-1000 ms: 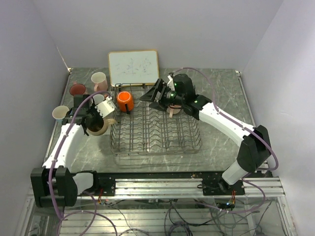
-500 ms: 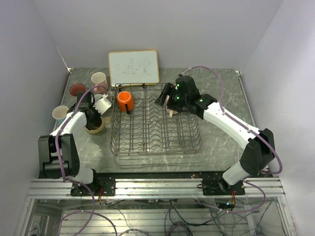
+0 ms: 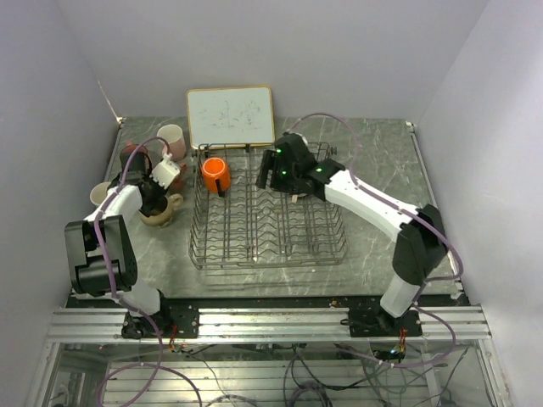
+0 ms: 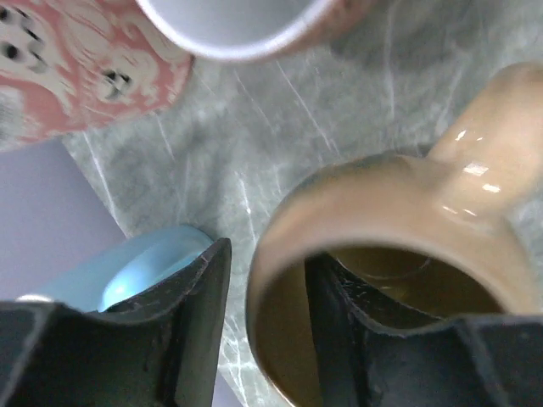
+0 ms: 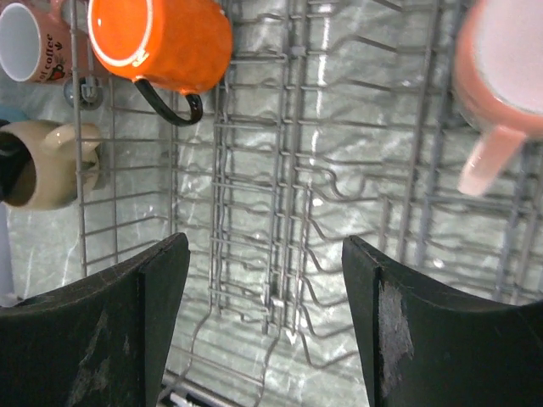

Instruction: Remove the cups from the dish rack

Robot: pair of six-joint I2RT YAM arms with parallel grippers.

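Wire dish rack [image 3: 267, 242], orange mug [image 3: 215, 174] and pink mug [image 5: 505, 68] inside; tan mug [image 5: 55, 161] just beside it

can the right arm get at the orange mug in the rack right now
Probably yes: the right gripper hangs open over the rack, with only bare wire between it and the orange mug.

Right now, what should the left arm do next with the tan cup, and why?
Probably lift the left end effector straight up: the tan cup sits on the table beside the dish rack, and the fingers straddle its rim loosely.
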